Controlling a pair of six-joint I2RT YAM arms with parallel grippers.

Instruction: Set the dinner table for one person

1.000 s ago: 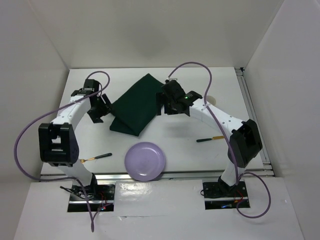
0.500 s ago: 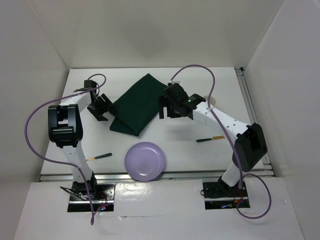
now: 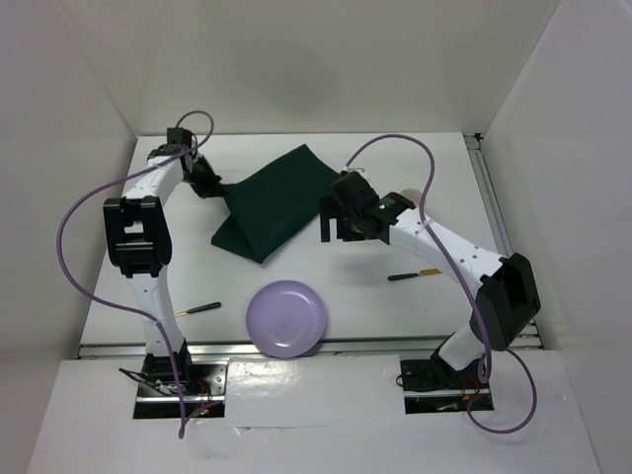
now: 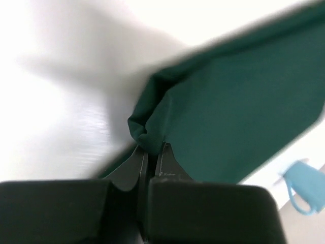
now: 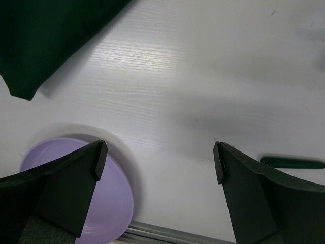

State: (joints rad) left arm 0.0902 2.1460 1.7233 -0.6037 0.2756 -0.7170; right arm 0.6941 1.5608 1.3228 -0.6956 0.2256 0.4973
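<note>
The table (image 3: 346,267) spreads white under both my arms, carrying everything. The folded green mat (image 3: 272,202) lies toward its far left. My left fingers (image 4: 129,170) are clenched on only a bunched corner, so a pull could slip it free or drag it skewed. My right fingers (image 5: 66,188) hang released above bare table.

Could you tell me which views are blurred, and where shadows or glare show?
Left wrist: motion-blurred, the green cloth smeared. Right wrist: sharp, with a glare patch and a soft shadow band on the table. Top external: evenly lit, only faint shadows.
</note>
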